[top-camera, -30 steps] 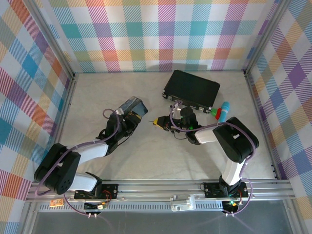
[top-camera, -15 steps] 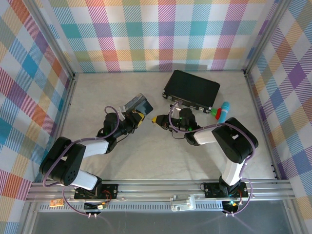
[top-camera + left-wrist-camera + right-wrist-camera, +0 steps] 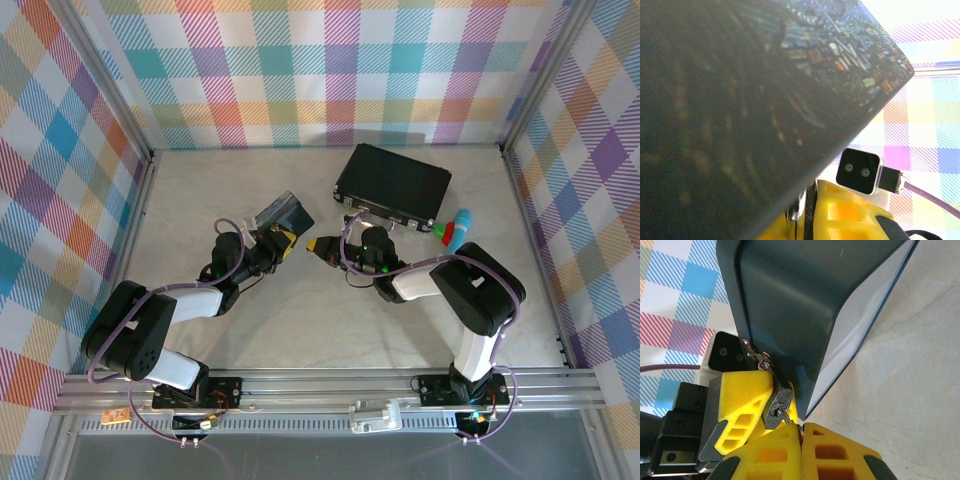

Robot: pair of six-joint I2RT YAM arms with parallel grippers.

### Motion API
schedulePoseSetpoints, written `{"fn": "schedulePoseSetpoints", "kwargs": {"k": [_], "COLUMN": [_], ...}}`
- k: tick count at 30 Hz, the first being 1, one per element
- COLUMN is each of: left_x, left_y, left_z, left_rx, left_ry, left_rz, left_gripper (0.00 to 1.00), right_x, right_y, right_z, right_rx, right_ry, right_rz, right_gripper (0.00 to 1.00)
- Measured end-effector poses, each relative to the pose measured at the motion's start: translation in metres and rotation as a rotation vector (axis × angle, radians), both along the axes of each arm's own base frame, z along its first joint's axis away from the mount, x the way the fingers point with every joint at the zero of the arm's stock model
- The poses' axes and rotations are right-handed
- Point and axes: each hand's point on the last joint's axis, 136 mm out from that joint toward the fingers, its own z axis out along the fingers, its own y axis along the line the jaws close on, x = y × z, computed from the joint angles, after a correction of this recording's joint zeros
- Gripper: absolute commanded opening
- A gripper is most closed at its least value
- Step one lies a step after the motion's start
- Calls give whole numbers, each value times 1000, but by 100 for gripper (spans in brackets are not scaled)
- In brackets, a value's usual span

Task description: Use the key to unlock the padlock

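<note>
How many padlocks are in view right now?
1. The padlock hangs from the tin's latch, between the left gripper's fingers, with the key in it, held by the right gripper. Others could be hidden behind the tin.

Left wrist: blue painted tin too near, its face a dark blur. Right wrist: key mostly buried between right gripper fingers; padlock shackle partly behind tin's clasp. Top view: both too small to tell.

Overhead; wrist views close (sharing tin).
</note>
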Motion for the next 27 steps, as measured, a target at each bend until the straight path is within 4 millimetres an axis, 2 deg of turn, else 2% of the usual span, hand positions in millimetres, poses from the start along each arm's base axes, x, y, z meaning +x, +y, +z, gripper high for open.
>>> {"fn": "schedulePoseSetpoints", "kwargs": {"k": [27], "left_x": [-1], "left_y": [-1], "left_z": [-1], "left_rx": [9], "left_ry": [-9], "left_rz": [26], "left_gripper": [0], "right_x": [-7], "right_y": [9], "right_z": [-2], "right_rx": [8], "right_ry": [1], "right_rz": [15], "right_gripper": [0]}}
